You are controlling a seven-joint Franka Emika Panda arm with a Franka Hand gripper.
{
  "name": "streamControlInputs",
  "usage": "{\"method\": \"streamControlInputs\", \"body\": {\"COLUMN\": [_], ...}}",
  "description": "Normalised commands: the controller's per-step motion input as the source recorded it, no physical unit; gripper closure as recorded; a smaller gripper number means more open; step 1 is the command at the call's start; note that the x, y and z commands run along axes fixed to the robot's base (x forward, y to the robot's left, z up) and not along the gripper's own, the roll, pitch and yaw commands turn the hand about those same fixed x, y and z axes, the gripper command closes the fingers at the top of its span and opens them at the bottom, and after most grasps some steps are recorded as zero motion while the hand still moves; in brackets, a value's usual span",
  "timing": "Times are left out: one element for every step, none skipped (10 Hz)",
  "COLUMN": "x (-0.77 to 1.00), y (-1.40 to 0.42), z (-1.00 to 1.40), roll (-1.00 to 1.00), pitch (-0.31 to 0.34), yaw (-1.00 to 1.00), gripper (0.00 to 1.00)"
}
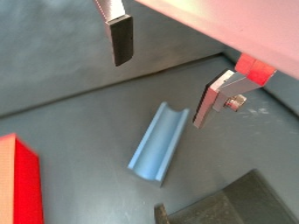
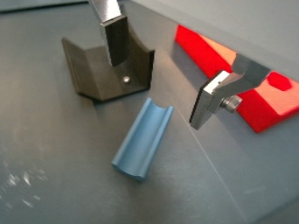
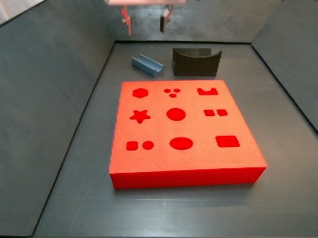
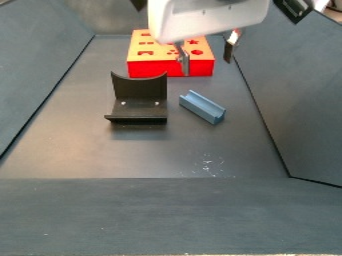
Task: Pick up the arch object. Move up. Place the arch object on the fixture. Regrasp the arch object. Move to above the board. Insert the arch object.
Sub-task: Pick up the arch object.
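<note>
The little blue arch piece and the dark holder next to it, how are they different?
Colour: the arch object is light blue, the fixture nearly black. Size: the arch object is much smaller than the fixture. Pose: the arch object lies flat, groove up; the fixture stands upright with raised sides. Both sit on the grey floor beyond the red board. The open gripper hangs above them, holding neither.

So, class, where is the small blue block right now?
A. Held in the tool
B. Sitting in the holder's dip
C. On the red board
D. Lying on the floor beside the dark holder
D: the blue block lies on the floor beside the dark holder, with the open tool above it.
</note>
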Motion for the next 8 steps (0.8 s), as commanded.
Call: {"method": "streamControlInputs", "body": {"x": [0.0,-0.1,-0.06,0.16,0.46,0.41,0.43,0.0], "y": [-0.2,-0.02,0.0,0.0,0.0,0.0,0.0,0.0], "z": [-0.55,0.0,-0.05,-0.61,-1.0,-1.0,-1.0,-0.21], "roll": [-0.27,0.0,0.0,-0.07,-0.03,-0.02,-0.04,-0.04], "pitch": [0.0,0.0,-0.024,-0.034,0.0,0.0,0.0,-0.066], "yaw": [0.46,0.0,0.0,0.01,0.08,0.05,0.01,0.0], "gripper": [0.0,0.0,0.0,0.0,0.0,0.0,0.0,0.0]}}
